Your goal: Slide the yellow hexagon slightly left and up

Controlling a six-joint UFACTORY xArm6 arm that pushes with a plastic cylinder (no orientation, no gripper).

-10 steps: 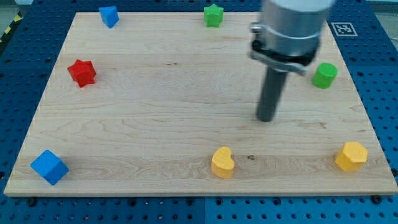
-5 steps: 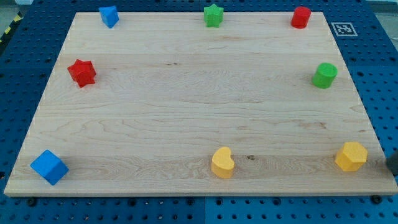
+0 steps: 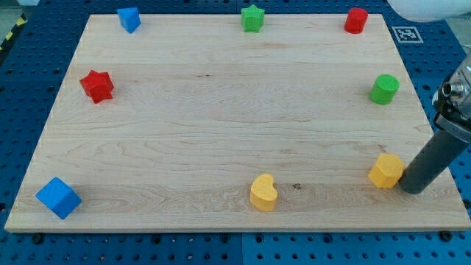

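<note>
The yellow hexagon (image 3: 386, 171) sits near the wooden board's (image 3: 221, 125) lower right corner. My tip (image 3: 413, 189) stands on the board just to the right of the hexagon, touching or almost touching its right side. The dark rod rises from it toward the view's right edge.
A yellow heart (image 3: 263, 193) lies at the bottom middle. A green cylinder (image 3: 383, 89) is above the hexagon, a red cylinder (image 3: 356, 20) at the top right. A green star (image 3: 252, 18), blue block (image 3: 129, 19), red star (image 3: 96, 85) and blue cube (image 3: 57, 197) lie elsewhere.
My tip swung from the board's middle right out past the right edge, then came back in. The yellow hexagon has moved left and slightly up from the corner.
</note>
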